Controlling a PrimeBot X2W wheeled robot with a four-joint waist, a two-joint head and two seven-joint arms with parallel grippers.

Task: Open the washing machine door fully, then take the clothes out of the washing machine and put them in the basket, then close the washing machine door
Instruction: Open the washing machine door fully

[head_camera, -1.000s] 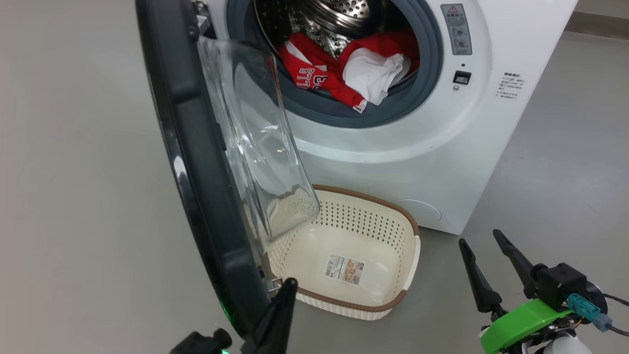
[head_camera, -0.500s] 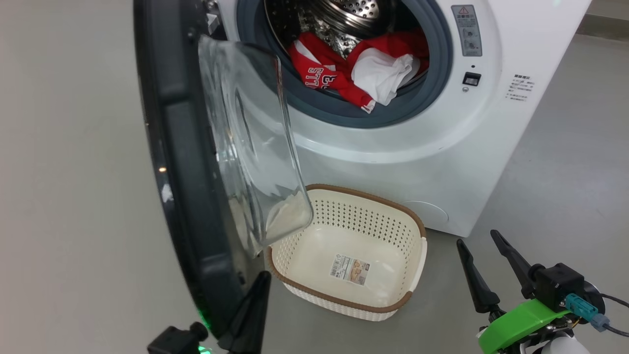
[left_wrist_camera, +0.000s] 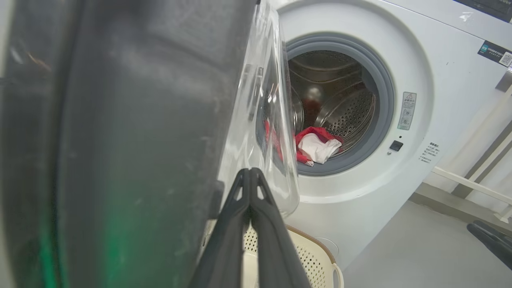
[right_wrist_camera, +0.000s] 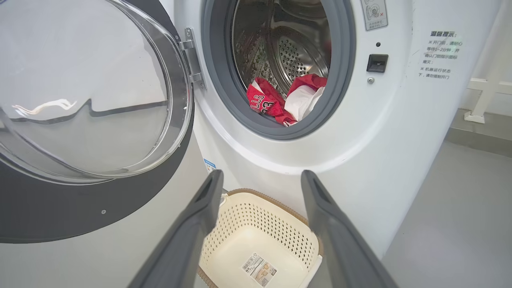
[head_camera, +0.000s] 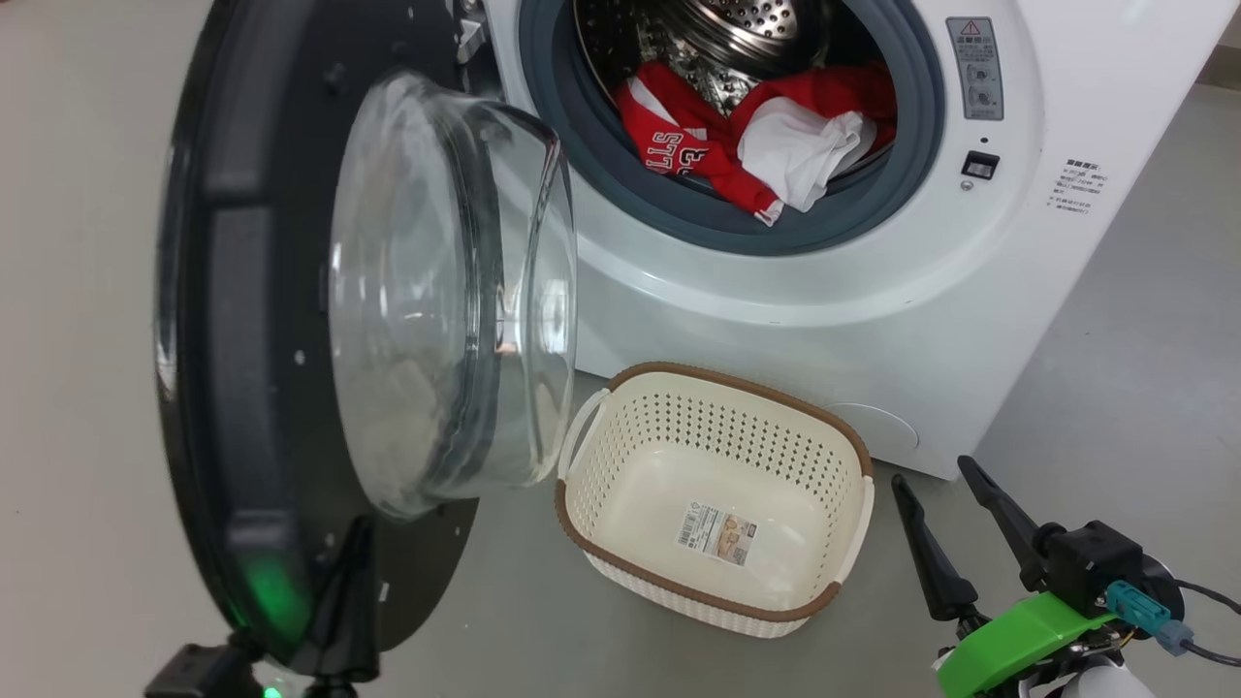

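A plain grey floor (head_camera: 87, 407) runs under everything. On it, at the far right, stands the washing machine (head_camera: 873, 320), its grey gasket ringing the open drum. The washing machine door (head_camera: 228, 339) is swung out to the left on its hinge, the black rim facing the camera and the clear glass bowl (head_camera: 436, 291) bulging toward the machine.

The basket (head_camera: 722, 376) sits on the floor just in front of the machine, below the drum mouth and to the right of the door, with a label sticker (head_camera: 717, 531) on its bottom. The clothes (head_camera: 693, 145) lie at the front of the drum: red jersey cloth with white lettering, and a white garment (head_camera: 800, 150) resting on the gasket's lower lip.

The left gripper (head_camera: 361, 533) rises from the near left, fingers pressed tight together and holding nothing. In the left wrist view its tip (left_wrist_camera: 250, 172) stands beside the door's inner rim, in front of the lower edge of the glass bowl; whether it touches the door I cannot tell. A green glow (head_camera: 267, 591) shows on the rim beside it.

The right gripper (head_camera: 931, 470) hangs at the near right, fingers spread wide and holding nothing, pointing toward the machine. It is near the basket's right end but apart from it, and well apart from the clothes. In the right wrist view (right_wrist_camera: 262, 174) the basket lies between and below the fingers.
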